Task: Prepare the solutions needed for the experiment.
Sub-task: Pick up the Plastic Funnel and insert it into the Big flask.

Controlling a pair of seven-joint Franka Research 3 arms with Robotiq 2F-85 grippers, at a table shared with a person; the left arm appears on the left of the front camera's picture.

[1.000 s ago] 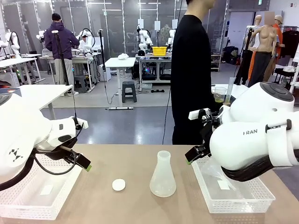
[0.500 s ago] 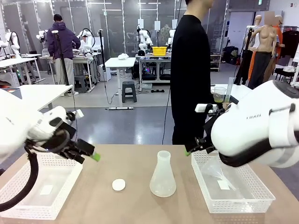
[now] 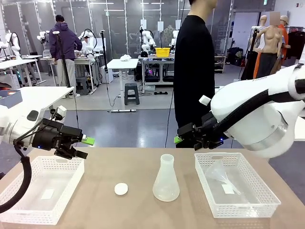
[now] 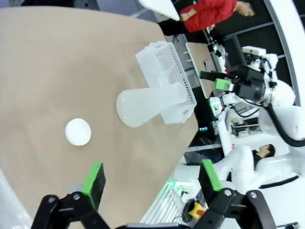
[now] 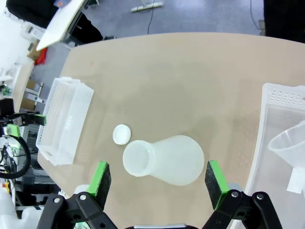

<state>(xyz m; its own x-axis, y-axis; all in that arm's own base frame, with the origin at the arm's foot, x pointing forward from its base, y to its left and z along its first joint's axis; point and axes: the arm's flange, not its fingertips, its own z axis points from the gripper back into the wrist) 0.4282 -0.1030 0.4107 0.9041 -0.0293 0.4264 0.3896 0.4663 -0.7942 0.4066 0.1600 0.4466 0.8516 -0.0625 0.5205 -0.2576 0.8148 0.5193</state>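
Observation:
The solutions are out of view. A frosted white conical flask (image 3: 166, 179) stands upright and empty-looking at the middle of the table, also in my wrist views (image 4: 147, 102) (image 5: 167, 160). A small white disc (image 3: 121, 189) (image 4: 77, 131) (image 5: 121, 134) lies to its left. My left gripper (image 3: 84, 147) (image 4: 151, 179) hovers open over the left basket's far corner, holding nothing. Above the table's far edge, up and right of the flask, my right gripper (image 3: 180, 137) (image 5: 157, 180) is open and empty.
A white basket (image 3: 28, 210) (image 5: 64, 119) at the left holds a small white slip. The right basket (image 3: 238, 210) (image 5: 281, 102) holds a clear funnel (image 3: 219, 172) (image 5: 288, 140). A person in black (image 3: 193, 71) stands at the far side.
The left gripper has risen and swung to point right over the left basket. The right gripper has moved up and left, off the right basket's corner.

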